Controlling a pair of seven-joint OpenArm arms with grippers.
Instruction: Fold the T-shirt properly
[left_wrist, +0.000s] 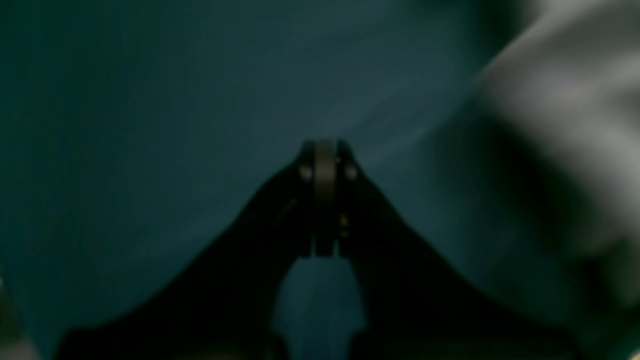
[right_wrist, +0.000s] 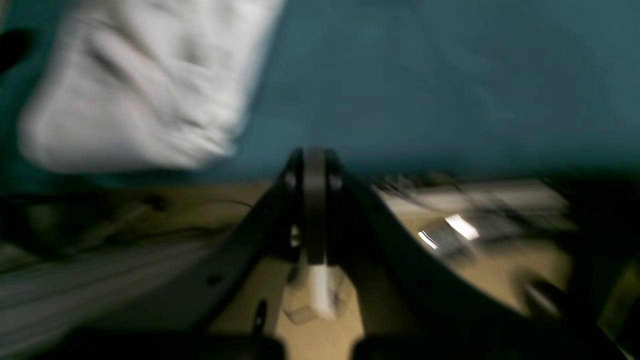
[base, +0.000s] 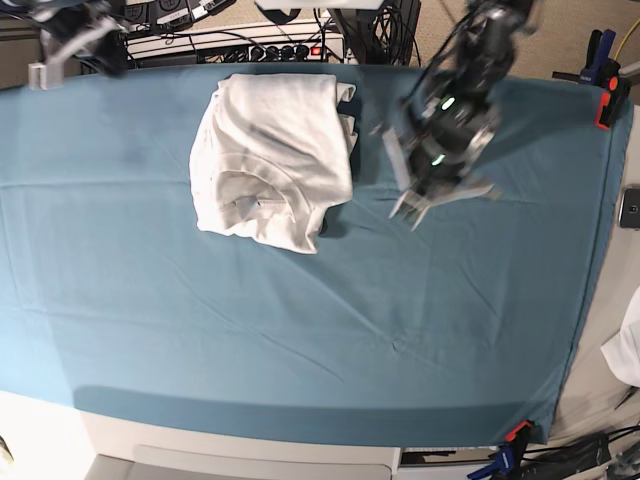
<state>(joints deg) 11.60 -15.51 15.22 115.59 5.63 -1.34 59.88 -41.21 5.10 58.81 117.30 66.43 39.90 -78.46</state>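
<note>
- The T-shirt (base: 272, 160) is white and lies folded into a thick bundle on the teal table cover (base: 300, 330), near the far edge of the table.
- The bundle is a bit wrinkled, and its neck part shows near the lower left of the pile.
- The left gripper (base: 412, 208) hangs over the bare cover, just beside the shirt's right edge in the base view. It does not touch the shirt.
- In the left wrist view, the left gripper's (left_wrist: 325, 150) two fingers are pressed tight together with nothing between them. The shirt (left_wrist: 565, 100) is a blurry white shape off to the right, apart from the fingers.
- The right gripper (base: 38, 75) is far away from the shirt, up at the far left corner of the table in the base view.
- In the right wrist view, the right gripper's (right_wrist: 314, 157) fingers are also pressed together and hold nothing. The shirt (right_wrist: 145, 80) shows up at the top left, well apart from the fingertips.
- That view is blurry, and below the table edge there is a tan floor (right_wrist: 500, 270) with some cables.
- A power strip (base: 240, 42) with plugs sits behind the table's far edge.
- Orange clamps (base: 606, 105) hold the cover at the right side.
</note>
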